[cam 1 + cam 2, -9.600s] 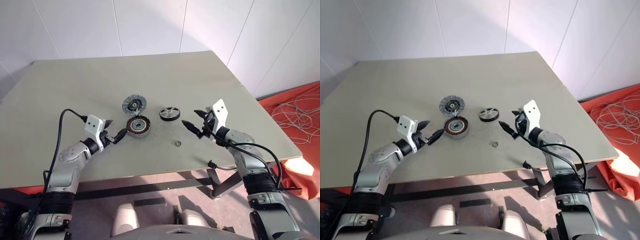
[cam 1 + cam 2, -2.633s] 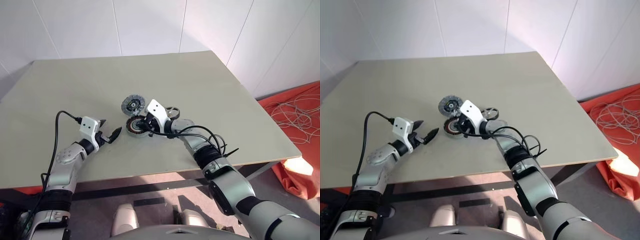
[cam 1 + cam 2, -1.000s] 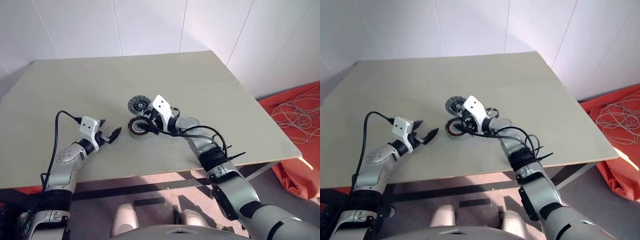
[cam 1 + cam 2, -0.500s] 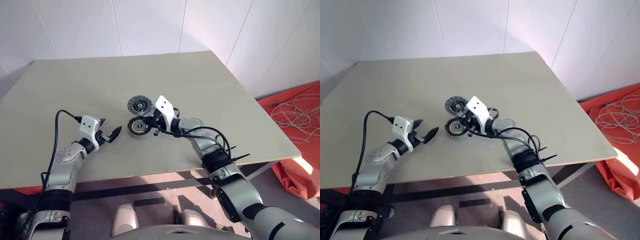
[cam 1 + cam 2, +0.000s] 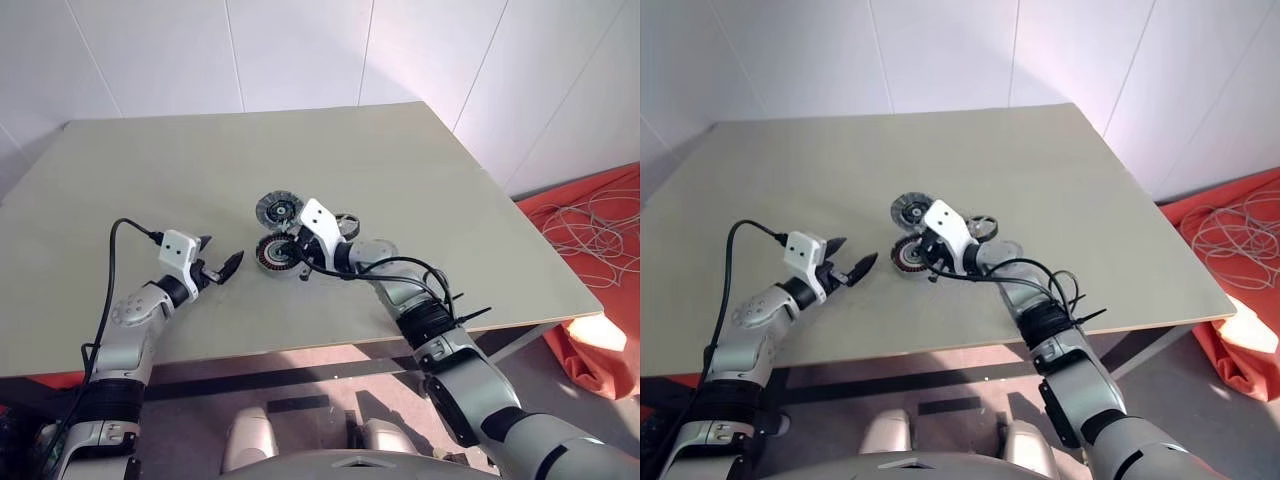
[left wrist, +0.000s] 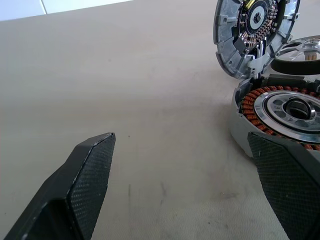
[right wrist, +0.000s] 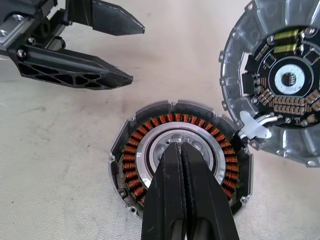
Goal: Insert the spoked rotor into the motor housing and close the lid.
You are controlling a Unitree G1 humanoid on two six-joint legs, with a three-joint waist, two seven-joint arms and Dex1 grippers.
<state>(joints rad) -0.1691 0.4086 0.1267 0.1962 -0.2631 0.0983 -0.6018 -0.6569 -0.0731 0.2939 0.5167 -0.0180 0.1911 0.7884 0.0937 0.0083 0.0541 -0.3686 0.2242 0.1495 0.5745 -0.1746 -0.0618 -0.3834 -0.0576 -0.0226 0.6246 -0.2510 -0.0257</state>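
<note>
On the beige table (image 5: pixel 420 180), the clenched, empty right gripper (image 7: pixel 181 150) hovers over the housing (image 7: pixel 180 155), left gripper (image 5: pixel 222 265) spread idle nearby; pressing down the ring in the housing's centre looks next.

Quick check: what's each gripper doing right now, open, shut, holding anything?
Left gripper: open, empty, beside the motor housing.
Right gripper: shut, holding nothing, fingertips over the housing's pale centre.

I'm in a bare lab: white panel walls (image 5: pixel 300 50), plain table (image 5: pixel 420 180), loose cables (image 5: pixel 600 225) on floor.
</note>
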